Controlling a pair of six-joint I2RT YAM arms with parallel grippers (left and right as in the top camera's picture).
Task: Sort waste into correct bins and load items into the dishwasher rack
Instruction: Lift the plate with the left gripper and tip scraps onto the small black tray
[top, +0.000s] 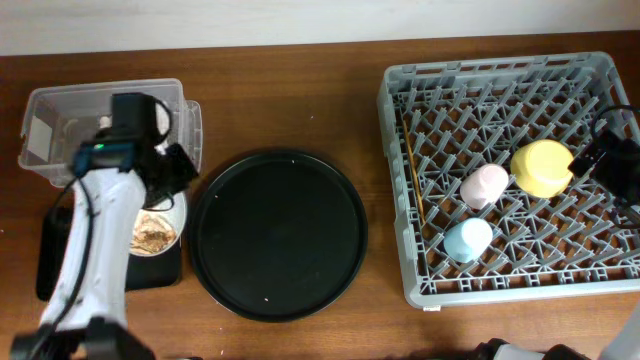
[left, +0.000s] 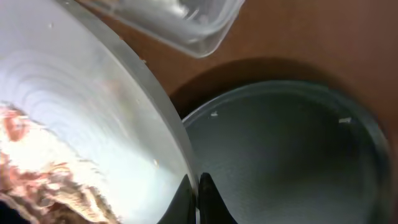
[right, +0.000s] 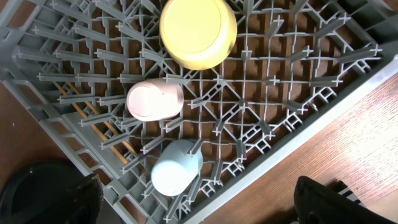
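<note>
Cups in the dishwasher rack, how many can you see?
2. The pink cup lies near the middle of the dishwasher rack, beside the yellow bowl; the blue cup lies next to it, nearer the rack's front edge. No others show.

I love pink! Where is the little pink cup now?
From overhead, the pink cup lies in the grey rack on the right, between the yellow bowl and the blue cup.
</note>
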